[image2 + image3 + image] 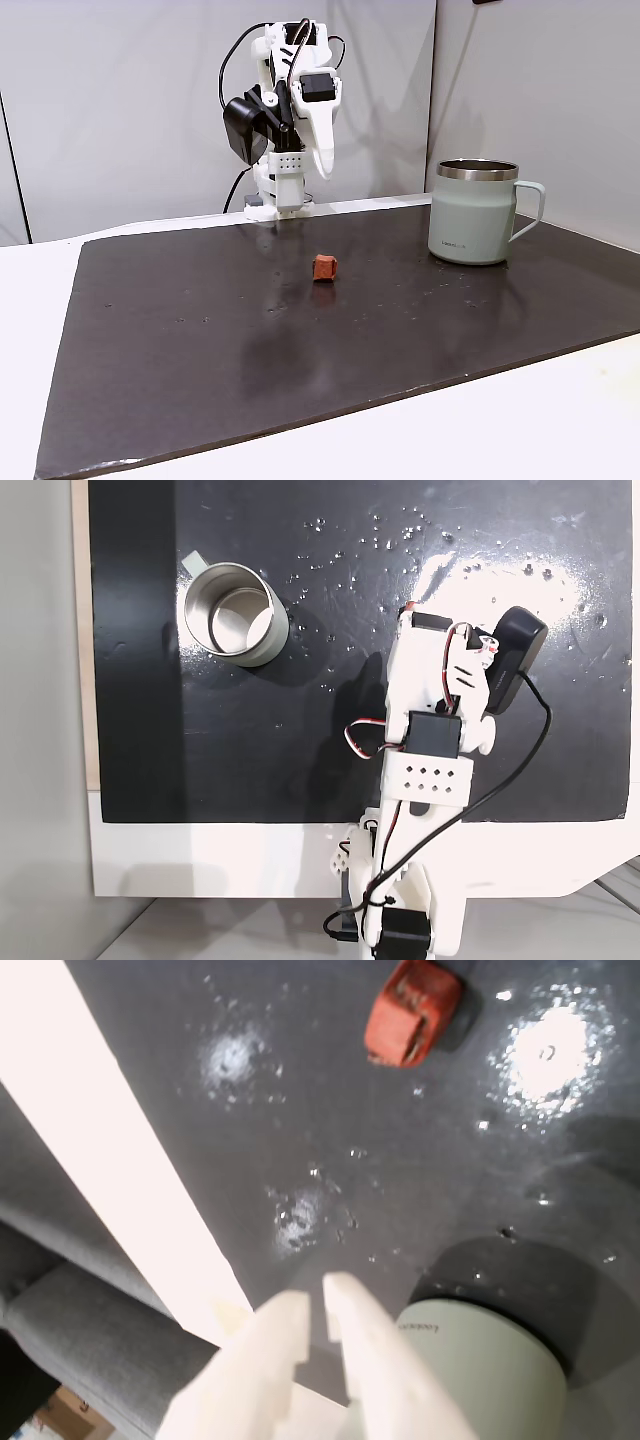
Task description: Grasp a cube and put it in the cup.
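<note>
The small rust-orange cube (412, 1010) lies on the dark mat, far ahead of my gripper (316, 1305) in the wrist view. In a fixed view the cube (324, 267) sits mid-mat, left of the pale green mug (475, 212). The arm is folded up at the back of the table, and the gripper (323, 172) hangs point-down high above the mat, shut with nothing in it. The mug (490, 1370) shows at the lower right of the wrist view. From above, the mug (233, 613) stands upright and empty, and the arm hides the cube.
A dark mat (200, 330) covers most of the white table (560, 420). The arm's base (400, 920) stands at the mat's edge, with black cables (520, 750) looping beside it. Bright lamp glare (548, 1050) marks the mat.
</note>
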You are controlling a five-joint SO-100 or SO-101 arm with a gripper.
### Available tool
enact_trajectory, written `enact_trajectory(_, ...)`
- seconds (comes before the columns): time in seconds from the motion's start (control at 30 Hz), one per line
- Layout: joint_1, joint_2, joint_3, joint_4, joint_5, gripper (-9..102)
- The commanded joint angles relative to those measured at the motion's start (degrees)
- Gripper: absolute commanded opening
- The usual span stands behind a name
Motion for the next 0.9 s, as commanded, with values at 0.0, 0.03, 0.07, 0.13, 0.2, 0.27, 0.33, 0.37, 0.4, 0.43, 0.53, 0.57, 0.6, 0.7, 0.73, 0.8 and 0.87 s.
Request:
enact_trajectory(0.0, 0.79, -4.83, -8.09, 2.11, 2.11, 0)
enact_trajectory(0.03, 0.97, -6.42, -9.4, 2.81, 2.9, 0)
enact_trajectory(0.07, 0.97, -7.82, -10.63, 3.6, 3.43, 0)
enact_trajectory(0.13, 0.97, -10.02, -12.3, 4.48, 4.75, 0)
enact_trajectory(0.2, 0.7, -11.6, -13.36, 5.27, 5.98, 0)
enact_trajectory(0.27, 0.35, -13.18, -14.59, 6.15, 7.12, 0)
enact_trajectory(0.33, 0.0, -14.41, -15.56, 6.86, 8.0, 0)
enact_trajectory(0.37, -0.09, -15.03, -15.91, 7.03, 8.44, 0)
enact_trajectory(0.4, -0.18, -15.64, -16.44, 7.38, 8.88, 0)
enact_trajectory(0.43, -0.26, -16.35, -16.96, 7.73, 9.14, 0)
enact_trajectory(0.53, -0.26, -18.72, -18.63, 8.53, 9.67, 0)
enact_trajectory(0.57, -0.26, -19.6, -19.25, 8.79, 9.84, 0)
enact_trajectory(0.6, -0.26, -20.48, -19.78, 9.05, 9.93, 0)
enact_trajectory(0.7, -0.35, -21.97, -21.09, 9.76, 10.02, 0)
enact_trajectory(0.73, -0.44, -22.24, -21.27, 9.93, 10.02, 0)
enact_trajectory(0.8, -0.53, -22.76, -21.45, 10.2, 10.02, 0)
enact_trajectory(0.87, -0.7, -23.64, -21.71, 10.55, 10.02, 0)
